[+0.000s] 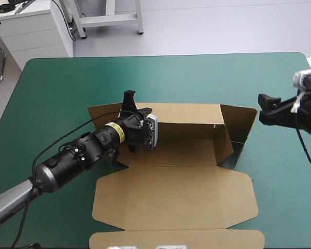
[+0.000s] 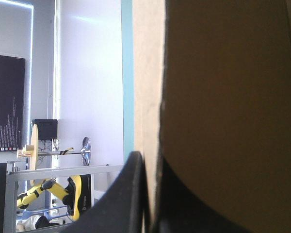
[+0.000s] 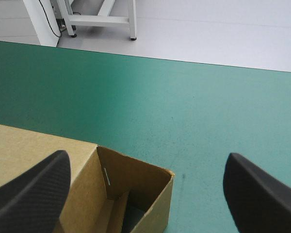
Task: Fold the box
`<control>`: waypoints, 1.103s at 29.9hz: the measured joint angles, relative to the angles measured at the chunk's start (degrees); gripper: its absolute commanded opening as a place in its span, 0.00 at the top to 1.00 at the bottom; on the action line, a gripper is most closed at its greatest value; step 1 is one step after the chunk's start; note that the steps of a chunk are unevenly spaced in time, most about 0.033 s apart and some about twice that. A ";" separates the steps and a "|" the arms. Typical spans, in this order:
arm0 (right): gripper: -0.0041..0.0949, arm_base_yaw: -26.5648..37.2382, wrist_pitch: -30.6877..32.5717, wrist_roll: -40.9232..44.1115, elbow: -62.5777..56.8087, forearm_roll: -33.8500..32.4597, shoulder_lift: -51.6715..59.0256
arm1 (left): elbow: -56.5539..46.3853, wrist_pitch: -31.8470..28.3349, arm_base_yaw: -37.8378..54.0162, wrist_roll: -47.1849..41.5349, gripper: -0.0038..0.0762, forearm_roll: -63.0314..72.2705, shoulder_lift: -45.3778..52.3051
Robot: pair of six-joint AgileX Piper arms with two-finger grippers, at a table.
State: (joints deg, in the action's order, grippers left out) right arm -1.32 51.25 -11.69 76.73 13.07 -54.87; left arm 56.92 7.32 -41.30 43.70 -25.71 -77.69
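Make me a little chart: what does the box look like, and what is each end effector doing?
Box: brown, partly folded; far wall raised, lid lying flat toward the near edge
Left end effector: shut on the box's raised wall, near its far left corner
Right end effector: open, past the box's right end, holding nothing
Table cover: teal-green

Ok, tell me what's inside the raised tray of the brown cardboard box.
Only bare board floor shows inside the brown cardboard box; at its right end, teal-green table cover shows through a gap. The left end effector, clamped on the far wall, hides the left corner.
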 measured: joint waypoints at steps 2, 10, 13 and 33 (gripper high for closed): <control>0.15 0.00 0.19 0.77 2.21 0.00 -3.47 | 0.00 0.05 0.00 -0.32 0.96 0.00 0.00; 0.16 0.00 5.87 1.49 14.49 -0.39 -22.11 | 0.00 0.23 0.00 -0.46 0.96 -0.18 0.00; 0.15 0.00 7.06 3.00 17.54 -0.42 -28.49 | 0.00 0.23 0.00 -0.53 0.96 -0.18 0.00; 0.16 0.00 19.09 3.23 16.97 0.62 -39.34 | 0.00 0.51 0.00 -0.95 0.96 -0.18 0.00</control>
State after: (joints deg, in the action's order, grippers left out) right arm -1.32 70.34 -8.46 93.71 13.70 -94.21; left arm 56.92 7.83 -41.30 42.75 -25.89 -77.69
